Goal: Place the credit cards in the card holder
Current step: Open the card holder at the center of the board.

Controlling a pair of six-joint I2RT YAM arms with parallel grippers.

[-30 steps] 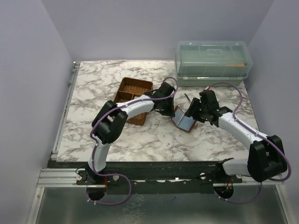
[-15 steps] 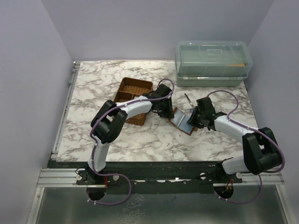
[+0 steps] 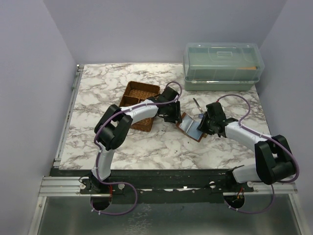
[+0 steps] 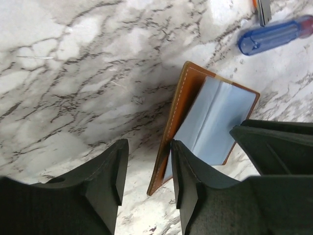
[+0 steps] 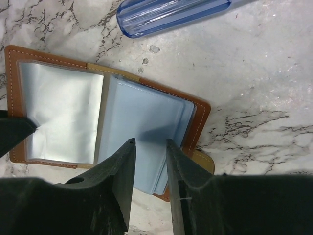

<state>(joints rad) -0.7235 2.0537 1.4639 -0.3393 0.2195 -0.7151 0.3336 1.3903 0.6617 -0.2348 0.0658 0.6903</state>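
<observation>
Surface [image 3: 98, 98]: white marble pattern under pale lilac walls, my two arms reaching in from the near edge.
Far left: one brown divided basket tray [image 3: 142, 84], behind my left arm.
Left claw [image 4: 148, 152]: jaws apart, marble and the card holder's edge between them. The card holder's stitched cover edge is just beside my inner finger; I cannot tell whether they touch.
Card holder [image 4: 210, 122]: one, lying spread open at mid-surface between my two claws, brown cover down and pale blue leaves up.
Right claw [image 5: 150, 144]: low over the right-hand leaves, jaws partly apart, nothing visibly pinched.
Credit cards: I can make out none loose. Whether the pale blue leaves are cards or empty sleeves is unclear.
Behind holder: one blue-handled screwdriver [image 5: 171, 14], near but apart.
Far right: one clear lidded bin [image 3: 222, 66] at the back.
Step in hand: by my reading, keeping the holder open and flat.
Next move: needs a card found and slid into a pocket while one claw pins the cover.
</observation>
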